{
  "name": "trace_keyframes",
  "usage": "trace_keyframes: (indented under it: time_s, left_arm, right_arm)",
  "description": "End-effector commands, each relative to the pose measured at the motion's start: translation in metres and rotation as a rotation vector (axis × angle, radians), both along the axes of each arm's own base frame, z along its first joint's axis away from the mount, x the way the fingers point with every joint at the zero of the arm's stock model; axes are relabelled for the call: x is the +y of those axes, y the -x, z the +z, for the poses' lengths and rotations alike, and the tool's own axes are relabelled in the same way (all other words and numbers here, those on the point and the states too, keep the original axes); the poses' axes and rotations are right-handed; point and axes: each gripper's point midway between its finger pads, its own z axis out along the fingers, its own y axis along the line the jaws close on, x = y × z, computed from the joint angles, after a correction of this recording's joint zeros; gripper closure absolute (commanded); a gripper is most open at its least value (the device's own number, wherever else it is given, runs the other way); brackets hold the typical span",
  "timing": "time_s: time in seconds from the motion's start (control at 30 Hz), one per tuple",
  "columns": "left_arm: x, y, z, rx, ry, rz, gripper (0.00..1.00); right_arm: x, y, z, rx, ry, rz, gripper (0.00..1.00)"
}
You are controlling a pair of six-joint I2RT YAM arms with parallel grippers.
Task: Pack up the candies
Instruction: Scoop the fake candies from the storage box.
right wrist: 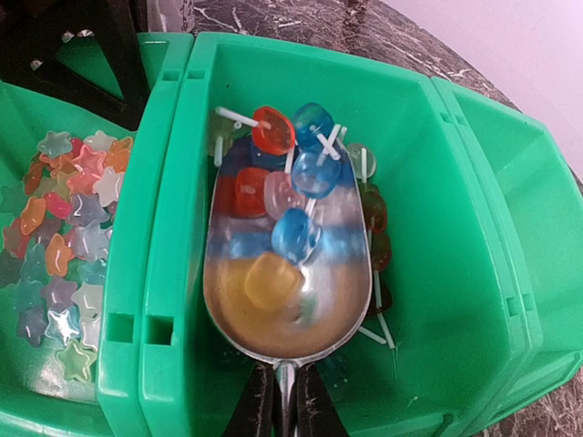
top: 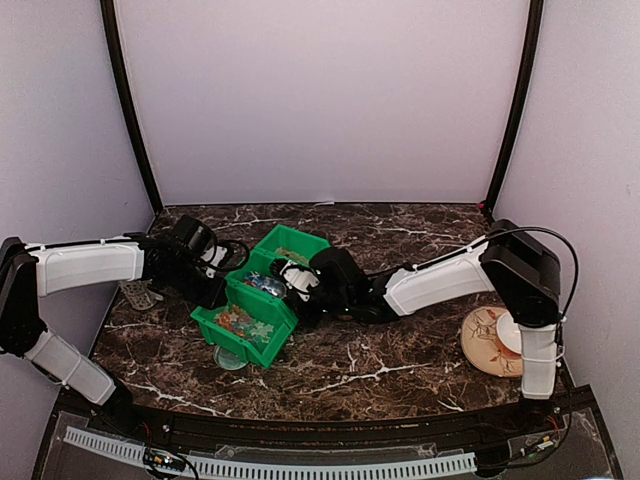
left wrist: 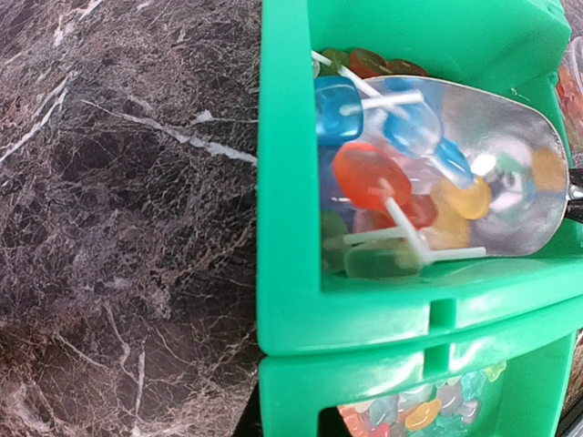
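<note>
On the marbled tabletop (top: 400, 360), the right fingers (right wrist: 258, 414) are clamped tight on the thin handle of a metal scoop (right wrist: 314, 330). Its bowl lies low inside the middle compartment of a row of joined green bins (right wrist: 455, 228), its mouth turned toward the left arm. We see the candies (right wrist: 273, 132) heaped in that bowl: flat orange, blue and yellow discs on white sticks. More are wedged between the scoop and the bin's right wall. We judge that gripping the handle just behind the bowl keeps the fingers clear of the pile, and that the near-level bowl keeps the load from sliding back out. In the neighbouring compartment to the left lie star-shaped sweets (right wrist: 64, 237) in mixed pale colours, apart from the scoop. The compartment on the other side shows only bare green where we can see it. The left fingers (top: 210, 280) stand at the left side of the bins, drawn close together. Whether they pinch the wall we cannot tell, though a hold there would steady the bins against the scoop's push. By our reading the scoop is loaded but not yet lifted, and the lift calls for a level wrist, since the sticks overhang the rim.
</note>
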Motion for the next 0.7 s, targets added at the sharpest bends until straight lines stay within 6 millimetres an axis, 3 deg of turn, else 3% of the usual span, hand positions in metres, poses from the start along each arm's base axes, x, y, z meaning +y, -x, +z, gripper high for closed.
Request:
trace_keyframes:
  time_s: [0.0,0.3,0.4,0.67]
  left_arm:
    - [-0.029,-0.036,0.067,-0.205,0.175,-0.007,1.00]
    - [-0.028,-0.036,0.066,-0.202,0.172,-0.004,1.00]
    - [-0.028,-0.036,0.066,-0.201,0.174,-0.002,1.00]
    - [-0.028,-0.036,0.065,-0.199,0.176,-0.004,1.00]
  right_arm:
    - [-0.004,-0.005,0.021,-0.037,-0.069,-0.027,1.00]
    - [-0.008,-0.010,0.038,-0.085,-0.127,-0.057,1.00]
    - [-0.017,-0.009,0.029,-0.087,-0.120,-0.077,1.00]
    - [-0.028,-0.019,0.046,-0.139,-0.186,-0.149,1.00]
